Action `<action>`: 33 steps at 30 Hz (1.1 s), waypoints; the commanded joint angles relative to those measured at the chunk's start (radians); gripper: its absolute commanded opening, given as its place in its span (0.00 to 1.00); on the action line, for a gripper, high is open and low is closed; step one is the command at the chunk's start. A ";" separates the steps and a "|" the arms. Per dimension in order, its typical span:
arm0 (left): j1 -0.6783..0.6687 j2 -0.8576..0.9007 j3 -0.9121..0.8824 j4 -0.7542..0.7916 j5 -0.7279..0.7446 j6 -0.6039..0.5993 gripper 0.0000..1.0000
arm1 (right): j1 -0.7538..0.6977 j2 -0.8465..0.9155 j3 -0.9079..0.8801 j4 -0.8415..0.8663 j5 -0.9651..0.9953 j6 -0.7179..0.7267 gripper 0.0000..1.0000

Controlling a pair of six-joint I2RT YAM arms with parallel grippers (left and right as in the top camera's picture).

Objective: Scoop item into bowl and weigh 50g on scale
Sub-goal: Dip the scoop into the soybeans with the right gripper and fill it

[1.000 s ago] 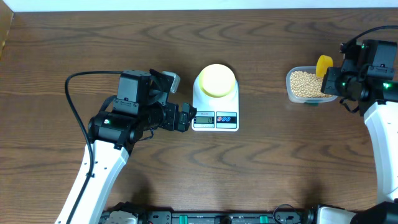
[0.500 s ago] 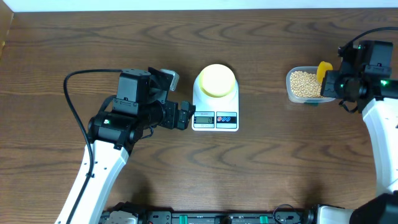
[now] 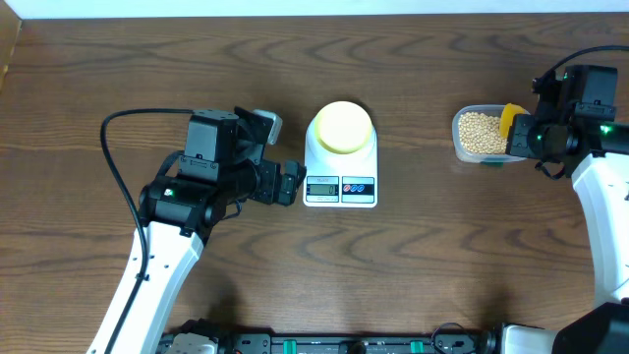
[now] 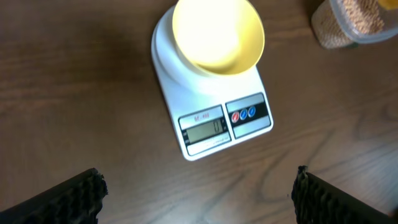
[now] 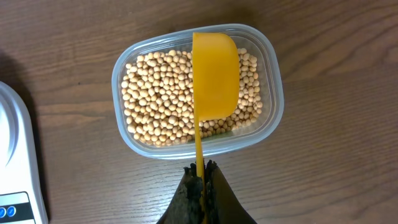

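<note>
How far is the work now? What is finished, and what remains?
Done: the bowl stands empty on the scale. In hand: the right claw is shut on the scoop, held over the beans in the tub. To do: scoop beans, carry them to the bowl, and reach the target weight.

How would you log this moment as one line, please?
right gripper: shut on scoop, over beans in tub | left gripper: open, beside scale | bowl: on scale, looks empty
</note>
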 commanded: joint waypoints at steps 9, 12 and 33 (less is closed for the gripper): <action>0.003 0.000 0.001 -0.046 0.059 0.010 0.98 | -0.009 0.003 0.010 -0.001 0.009 -0.016 0.01; 0.003 0.000 0.001 -0.042 0.056 0.010 0.98 | -0.009 0.003 0.010 -0.001 0.009 -0.016 0.01; 0.003 0.000 0.001 -0.034 0.021 0.010 0.98 | -0.010 0.010 -0.002 0.008 0.015 -0.013 0.01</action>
